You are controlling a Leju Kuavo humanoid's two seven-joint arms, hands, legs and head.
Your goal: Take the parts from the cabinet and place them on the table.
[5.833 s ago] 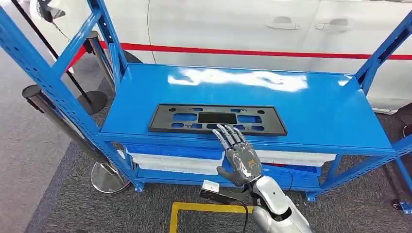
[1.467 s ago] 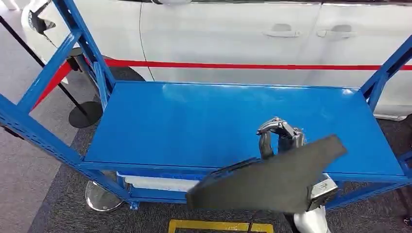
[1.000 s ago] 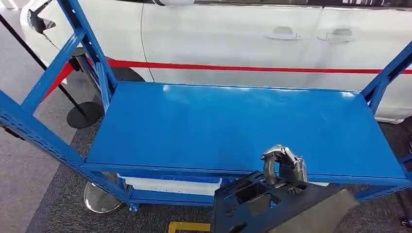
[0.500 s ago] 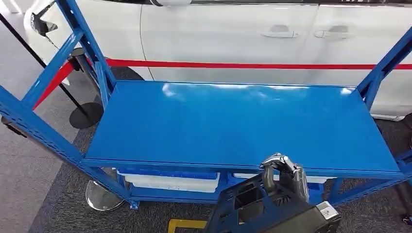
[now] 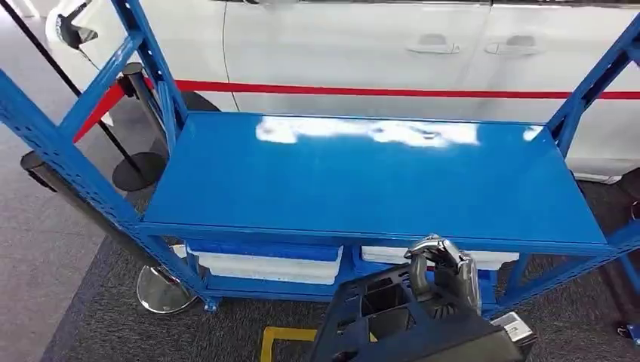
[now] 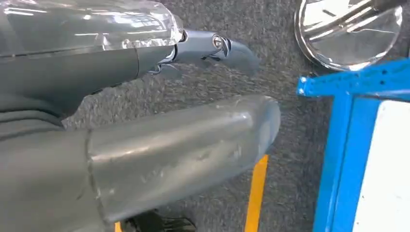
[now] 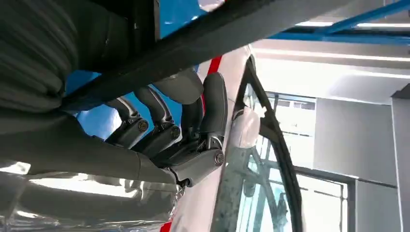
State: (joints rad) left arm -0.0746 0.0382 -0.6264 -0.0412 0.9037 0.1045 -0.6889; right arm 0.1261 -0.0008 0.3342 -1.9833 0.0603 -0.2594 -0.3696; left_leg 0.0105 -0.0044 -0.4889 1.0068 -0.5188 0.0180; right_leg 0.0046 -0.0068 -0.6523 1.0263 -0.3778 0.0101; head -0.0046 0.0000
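Grey hand (image 5: 441,271), dark fingers (image 7: 159,116), ribbed cover

Bright overhead light; white glare on blue shelf (image 5: 362,132); wrist views blurred close up.

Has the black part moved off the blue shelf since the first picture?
Yes. The black part lay flat on the blue shelf then; now the right hand holds it tilted, in front of and below the shelf's front edge, towards the robot.

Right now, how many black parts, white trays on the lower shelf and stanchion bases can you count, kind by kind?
Black part, held by the right hand: 1
White trays: 2
Stanchion bases: 2
Total: 5
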